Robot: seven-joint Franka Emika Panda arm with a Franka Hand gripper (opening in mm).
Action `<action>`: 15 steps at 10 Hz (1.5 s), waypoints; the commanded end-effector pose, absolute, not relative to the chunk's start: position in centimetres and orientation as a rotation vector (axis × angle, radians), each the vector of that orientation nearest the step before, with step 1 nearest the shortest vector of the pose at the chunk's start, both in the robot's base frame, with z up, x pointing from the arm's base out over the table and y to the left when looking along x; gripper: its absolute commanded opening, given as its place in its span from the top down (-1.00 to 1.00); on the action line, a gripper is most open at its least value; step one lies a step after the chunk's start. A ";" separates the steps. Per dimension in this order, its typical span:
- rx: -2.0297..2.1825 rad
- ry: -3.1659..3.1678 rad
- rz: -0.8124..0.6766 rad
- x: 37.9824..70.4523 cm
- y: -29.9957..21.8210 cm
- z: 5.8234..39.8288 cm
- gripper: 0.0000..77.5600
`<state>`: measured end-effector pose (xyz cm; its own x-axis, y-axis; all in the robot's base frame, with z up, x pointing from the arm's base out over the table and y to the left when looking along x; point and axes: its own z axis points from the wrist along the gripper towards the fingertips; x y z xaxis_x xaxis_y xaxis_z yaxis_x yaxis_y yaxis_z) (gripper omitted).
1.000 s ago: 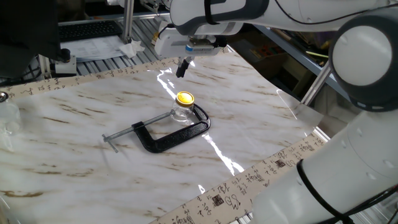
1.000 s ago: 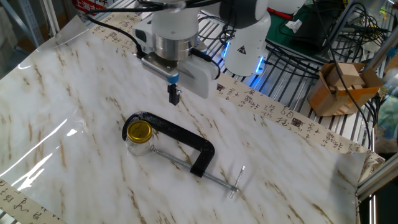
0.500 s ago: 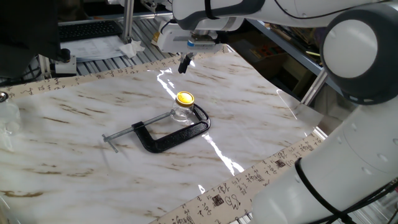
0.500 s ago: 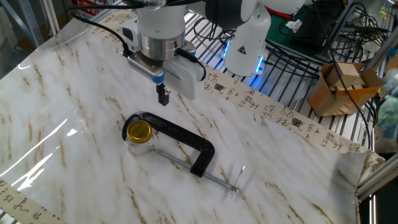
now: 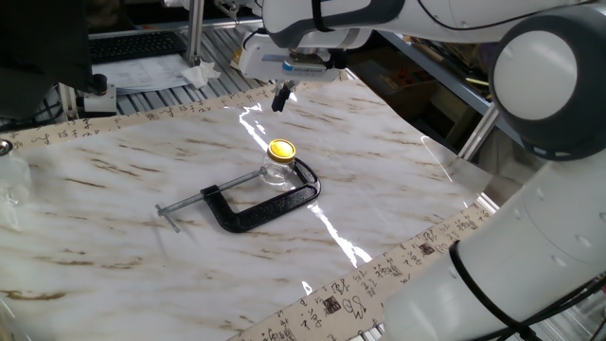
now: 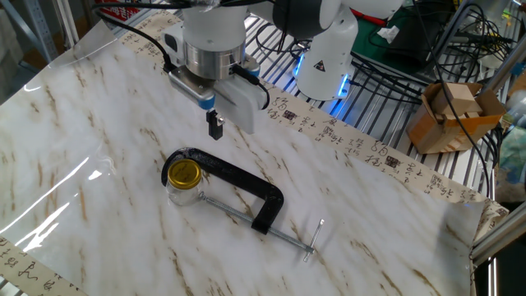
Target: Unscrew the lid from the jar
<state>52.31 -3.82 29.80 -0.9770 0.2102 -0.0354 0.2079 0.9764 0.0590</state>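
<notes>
**Inspector:** Fixed views, both, show the gripper (image 5: pixel 281 98) (image 6: pixel 215 127) hanging above the marble-patterned table (image 6: pixel 99 148), fingers pressed together, holding and touching nothing.

**Clerk:** And the task items?

**Inspector:** Clear glass jar (image 5: pixel 276 173) (image 6: pixel 182 192), squat and round-shouldered, stands upright within the black C-clamp (image 5: pixel 260 204) (image 6: pixel 238 185). Round yellow lid (image 5: pixel 281 150) (image 6: pixel 183 173) sits on it.

**Clerk:** Changes?

**Inspector:** Against half a second ago, gripper barely shifted; a second ago it was farther from the jar. Jar, lid and clamp unmoved.
</notes>
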 end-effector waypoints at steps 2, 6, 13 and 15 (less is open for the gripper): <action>0.329 3.075 0.081 52.3 -3.8 29.9 1.00; 0.351 3.068 0.080 52.3 -3.8 29.9 1.00; 0.582 3.072 0.118 52.3 -3.8 29.9 1.00; 0.569 3.108 0.107 52.3 -3.8 29.9 1.00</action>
